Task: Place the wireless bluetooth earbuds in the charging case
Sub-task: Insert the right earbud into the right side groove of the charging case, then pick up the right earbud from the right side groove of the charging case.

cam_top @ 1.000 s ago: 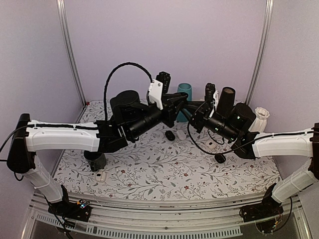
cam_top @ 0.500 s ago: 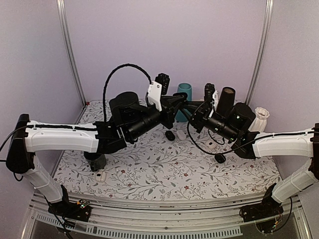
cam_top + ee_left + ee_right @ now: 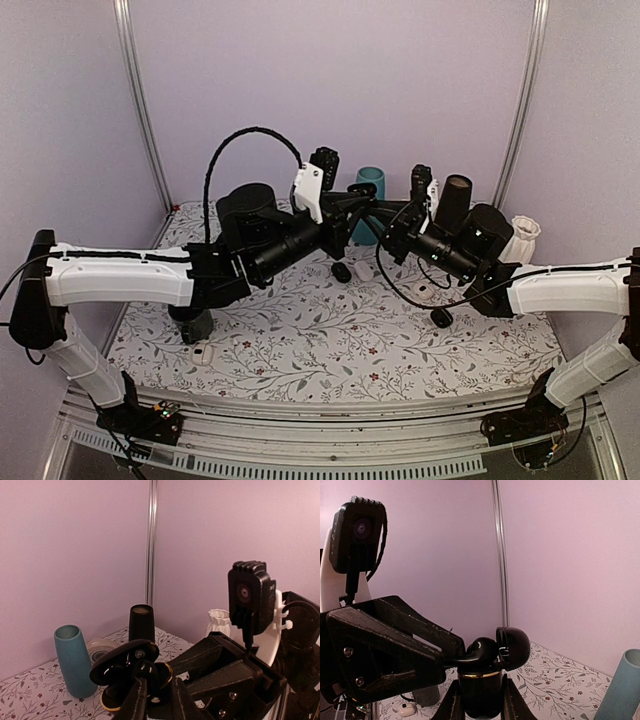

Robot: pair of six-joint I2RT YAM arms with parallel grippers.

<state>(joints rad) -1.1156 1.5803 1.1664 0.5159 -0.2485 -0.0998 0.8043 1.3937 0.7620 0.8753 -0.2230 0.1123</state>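
My right gripper (image 3: 479,680) is shut on the glossy black charging case (image 3: 479,697) and holds it upright above the table with its lid (image 3: 514,647) swung open. One black earbud (image 3: 484,649) sits at the case's open mouth. My left gripper (image 3: 159,679) reaches in from the left, its fingertips (image 3: 451,654) touching that earbud (image 3: 144,670) and nearly closed on it. In the top view both grippers meet in mid-air near the case (image 3: 385,214). I see no other earbud for certain.
A teal cup (image 3: 371,180), a black tumbler (image 3: 455,200) and a white vase (image 3: 524,235) stand at the back. White pods (image 3: 205,355) (image 3: 425,292), a black oval pod (image 3: 342,271) and a grey cylinder (image 3: 192,325) lie on the floral cloth.
My left arm has shifted slightly left and its fingertips have stayed at the case. The right arm and the case have stayed still.
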